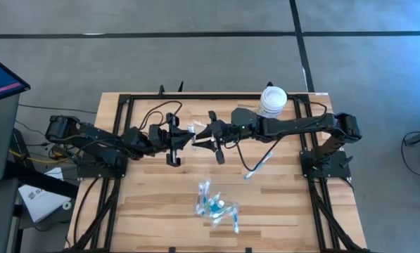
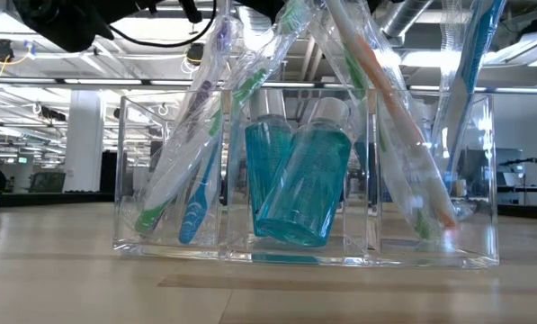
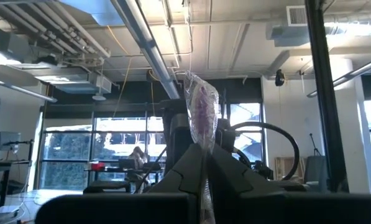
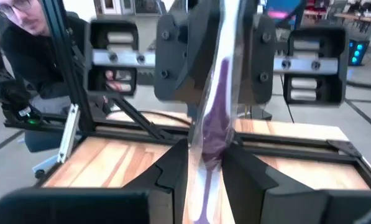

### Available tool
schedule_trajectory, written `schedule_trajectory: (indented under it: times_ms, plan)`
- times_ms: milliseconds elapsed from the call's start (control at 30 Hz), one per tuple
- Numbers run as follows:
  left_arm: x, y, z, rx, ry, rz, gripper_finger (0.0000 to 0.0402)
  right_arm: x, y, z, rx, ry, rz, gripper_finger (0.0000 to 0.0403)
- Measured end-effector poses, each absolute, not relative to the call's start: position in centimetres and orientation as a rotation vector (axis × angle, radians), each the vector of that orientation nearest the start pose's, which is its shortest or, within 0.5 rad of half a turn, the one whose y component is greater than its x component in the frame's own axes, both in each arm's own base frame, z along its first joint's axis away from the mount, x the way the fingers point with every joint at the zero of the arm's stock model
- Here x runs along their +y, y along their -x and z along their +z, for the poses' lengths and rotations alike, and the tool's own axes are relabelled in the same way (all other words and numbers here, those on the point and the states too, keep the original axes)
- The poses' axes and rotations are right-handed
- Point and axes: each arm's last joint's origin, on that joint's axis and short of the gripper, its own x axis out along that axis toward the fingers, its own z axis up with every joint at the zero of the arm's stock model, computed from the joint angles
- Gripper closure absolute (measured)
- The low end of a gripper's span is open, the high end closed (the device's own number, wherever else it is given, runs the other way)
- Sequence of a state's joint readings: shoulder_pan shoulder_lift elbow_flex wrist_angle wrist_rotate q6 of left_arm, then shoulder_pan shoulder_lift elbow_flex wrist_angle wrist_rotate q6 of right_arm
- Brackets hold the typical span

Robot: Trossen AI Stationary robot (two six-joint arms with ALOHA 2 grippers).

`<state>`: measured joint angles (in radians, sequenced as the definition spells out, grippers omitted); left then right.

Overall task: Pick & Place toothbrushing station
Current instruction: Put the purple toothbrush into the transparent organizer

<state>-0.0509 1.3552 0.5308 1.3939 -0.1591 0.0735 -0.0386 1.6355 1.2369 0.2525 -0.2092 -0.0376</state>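
Purple-tinted wrapped toothbrush (image 4: 215, 106) spans between both grippers mid-air, pinched by the left gripper (image 1: 176, 139) and not yet by the right gripper (image 1: 211, 138), with the clear tray (image 1: 215, 208) below and nearer the right gripper.

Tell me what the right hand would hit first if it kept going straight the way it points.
Probably the left hand, directly facing the right hand; only the left hand grips the wrapped purple toothbrush. Depth is unclear.
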Motion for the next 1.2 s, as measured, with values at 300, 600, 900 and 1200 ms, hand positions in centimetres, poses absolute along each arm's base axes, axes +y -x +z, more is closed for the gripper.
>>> schedule_trajectory:
  times_ms: [300,600,900,1200]
  plan:
    - [-0.9,-25.5,27.4,-0.556,-0.013,0.124,0.0393,-0.8,-38.1,31.3,0.148,0.042,0.177,0.0385]
    - [-0.8,-25.5,27.4,-0.555,-0.007,0.137,0.0373,-0.8,-38.1,31.2,0.151,0.03,0.176,0.0384]
    - [-0.7,-25.3,27.5,-0.549,-0.004,0.16,0.0304,-0.8,-38.1,31.2,0.155,0.032,0.179,0.0384]
    - [-0.6,-23.0,26.8,-0.537,-0.001,0.167,0.0273,-0.4,-36.0,33.2,0.172,0.06,0.19,0.0384]
